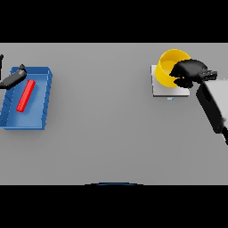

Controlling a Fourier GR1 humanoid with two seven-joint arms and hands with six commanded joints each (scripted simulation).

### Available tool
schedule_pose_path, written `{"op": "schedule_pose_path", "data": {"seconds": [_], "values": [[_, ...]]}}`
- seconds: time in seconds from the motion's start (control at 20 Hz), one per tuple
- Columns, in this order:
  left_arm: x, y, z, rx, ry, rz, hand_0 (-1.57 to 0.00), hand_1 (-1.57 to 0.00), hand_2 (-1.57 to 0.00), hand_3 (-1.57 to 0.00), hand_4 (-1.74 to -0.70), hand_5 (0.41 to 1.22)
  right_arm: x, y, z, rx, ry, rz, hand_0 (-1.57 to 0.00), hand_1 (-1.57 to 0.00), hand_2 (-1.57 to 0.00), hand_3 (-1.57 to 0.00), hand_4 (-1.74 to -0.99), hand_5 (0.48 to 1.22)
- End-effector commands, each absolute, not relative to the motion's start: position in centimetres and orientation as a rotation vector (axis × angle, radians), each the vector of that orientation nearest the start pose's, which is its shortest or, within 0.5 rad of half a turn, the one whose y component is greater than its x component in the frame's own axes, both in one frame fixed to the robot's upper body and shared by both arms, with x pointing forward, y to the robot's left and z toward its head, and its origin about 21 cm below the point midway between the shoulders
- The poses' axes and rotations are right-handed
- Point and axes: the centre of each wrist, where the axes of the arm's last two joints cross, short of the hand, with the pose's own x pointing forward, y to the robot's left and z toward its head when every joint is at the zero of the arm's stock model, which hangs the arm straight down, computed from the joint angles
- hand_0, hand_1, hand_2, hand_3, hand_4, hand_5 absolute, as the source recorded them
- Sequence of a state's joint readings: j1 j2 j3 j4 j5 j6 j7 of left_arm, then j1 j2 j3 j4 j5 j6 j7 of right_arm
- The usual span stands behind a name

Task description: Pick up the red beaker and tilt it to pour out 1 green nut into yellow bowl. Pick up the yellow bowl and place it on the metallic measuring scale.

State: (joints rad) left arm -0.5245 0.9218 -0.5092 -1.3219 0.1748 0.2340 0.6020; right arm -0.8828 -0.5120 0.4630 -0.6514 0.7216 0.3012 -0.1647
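Grey table [111,133] across the whole frame. Upper right: yellow bowl [168,67] tilted on the metallic measuring scale [165,89], gripped at its right rim by the right hand [192,72], fingers curled round it. Left edge: blue tray [42,104] holding a red bar [25,95]; left hand [13,78] over the tray's upper left corner, finger state impossible to tell.

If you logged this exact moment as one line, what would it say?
right hand: gripping yellow bowl rim | bowl: on metallic scale | left hand: over blue tray | red beaker: lying in tray
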Motion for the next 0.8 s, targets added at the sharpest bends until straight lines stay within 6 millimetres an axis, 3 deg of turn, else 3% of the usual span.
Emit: {"op": "schedule_pose_path", "data": {"seconds": [0.0,0.05,0.1,0.15,0.25,0.4,0.55,0.75], "values": [[33.6,32.7,12.9,0.765,-1.049,-0.518,0.00,0.00,0.00,0.00,-0.81,0.740,43.2,-27.1,8.5,-0.656,-1.049,1.592,-1.54,-1.41,-1.57,-1.17,-1.728,1.221],[33.8,32.4,12.8,0.763,-1.048,-0.518,0.00,0.00,0.00,0.00,-0.81,0.745,43.3,-27.1,8.3,-0.644,-1.042,1.580,-1.54,-1.44,-1.50,-1.02,-1.659,1.221],[33.7,32.6,12.9,0.766,-1.049,-0.522,0.00,0.00,0.00,0.00,-0.81,0.745,43.4,-27.1,8.3,-0.644,-1.031,1.567,-1.52,-1.35,-1.35,-0.91,-1.596,1.134],[33.6,32.6,12.8,0.759,-1.053,-0.519,0.00,0.00,0.00,0.00,-0.81,0.744,43.6,-27.1,8.7,-0.641,-1.022,1.558,-1.22,-1.08,-1.13,-0.82,-1.548,1.053],[33.7,32.5,12.7,0.759,-1.045,-0.517,0.00,0.00,0.00,0.00,-0.81,0.745,43.5,-27.2,8.6,-0.614,-1.023,1.566,-0.78,-0.69,-0.81,-0.71,-1.470,0.928],[34.2,32.7,12.9,0.767,-1.039,-0.517,0.00,0.00,0.00,0.00,-0.81,0.738,43.7,-27.1,8.5,-0.604,-1.008,1.572,-0.40,-0.35,-0.52,-0.60,-1.410,0.821],[34.3,33.0,12.7,0.757,-1.051,-0.517,0.00,0.00,0.00,0.00,-0.81,0.737,43.7,-27.4,8.6,-0.595,-1.005,1.601,-0.20,-0.18,-0.34,-0.51,-1.372,0.766],[34.6,32.4,12.5,0.756,-1.053,-0.511,0.00,0.00,0.00,0.00,-0.82,0.733,43.9,-27.0,8.1,-0.600,-0.988,1.622,-0.08,-0.07,-0.17,-0.39,-1.325,0.737]]}}
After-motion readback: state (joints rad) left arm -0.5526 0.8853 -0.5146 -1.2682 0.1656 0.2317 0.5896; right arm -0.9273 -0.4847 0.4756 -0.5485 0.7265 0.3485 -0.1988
